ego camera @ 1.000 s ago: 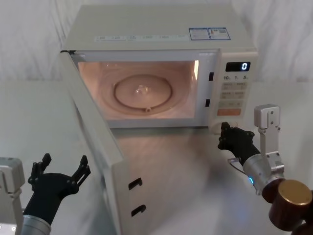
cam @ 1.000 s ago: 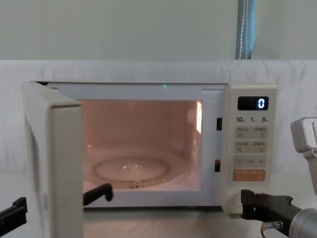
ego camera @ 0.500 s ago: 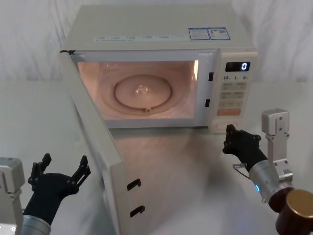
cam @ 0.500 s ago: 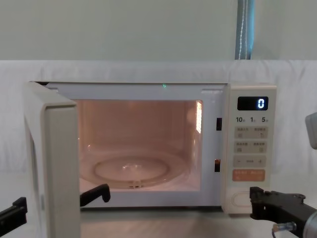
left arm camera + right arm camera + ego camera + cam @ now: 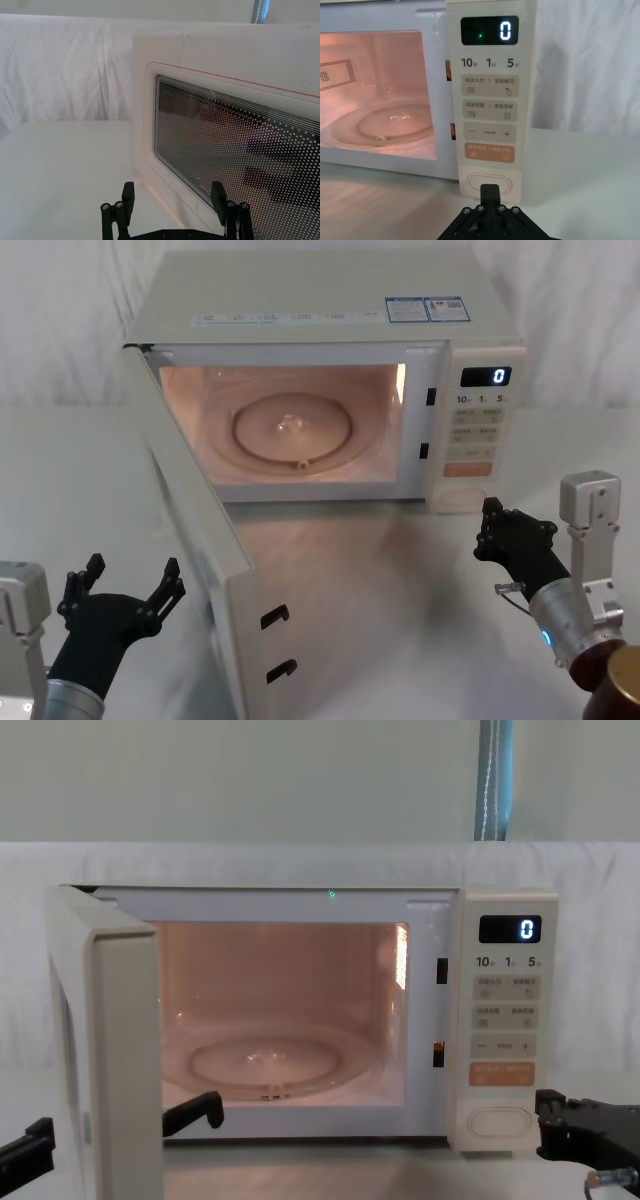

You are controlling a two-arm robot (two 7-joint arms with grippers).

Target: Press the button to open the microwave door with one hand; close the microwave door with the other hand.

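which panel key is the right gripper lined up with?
The button, the blank cream pill key at the panel's bottom, just beyond the right gripper; the orange key sits above it.

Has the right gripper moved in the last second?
Yes. The right gripper has backed away from the button, toward the robot and to its right, judged against the microwave's control panel.

The broad cream microwave door (image 5: 195,540) carries a dark glass window (image 5: 240,150) speckled with fine pale dots and edged by a thin red line. The lit cavity (image 5: 290,425) glows pinkish orange. On the cream control panel (image 5: 490,100), a black display (image 5: 489,31) shows a white zero and a green dot, above an orange rectangular key (image 5: 489,152) and the blank cream pill-shaped button (image 5: 489,183)
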